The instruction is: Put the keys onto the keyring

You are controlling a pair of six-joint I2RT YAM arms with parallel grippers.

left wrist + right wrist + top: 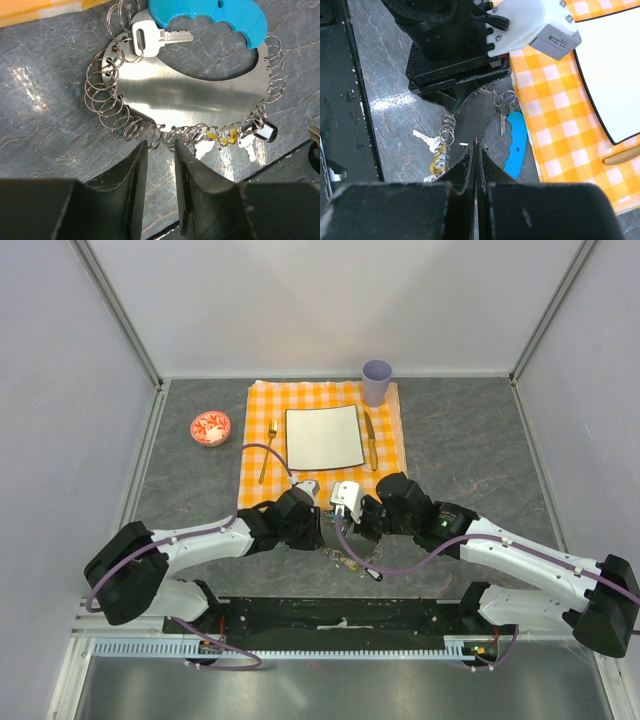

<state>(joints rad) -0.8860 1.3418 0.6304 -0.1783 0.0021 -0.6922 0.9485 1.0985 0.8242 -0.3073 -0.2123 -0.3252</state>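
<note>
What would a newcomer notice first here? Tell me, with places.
The orange checked cloth carrying a white plate, mid-scene, stands out first. Just in front of it lies a shiny metal keyring with a bright blue handle and several silver keys hooked on.

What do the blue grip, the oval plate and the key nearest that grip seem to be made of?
Blue grip: probably plastic, glossy, evenly coloured. Oval plate: likely brushed steel, fine streaked sheen. Key: silvery metal, bright reflections.
</note>
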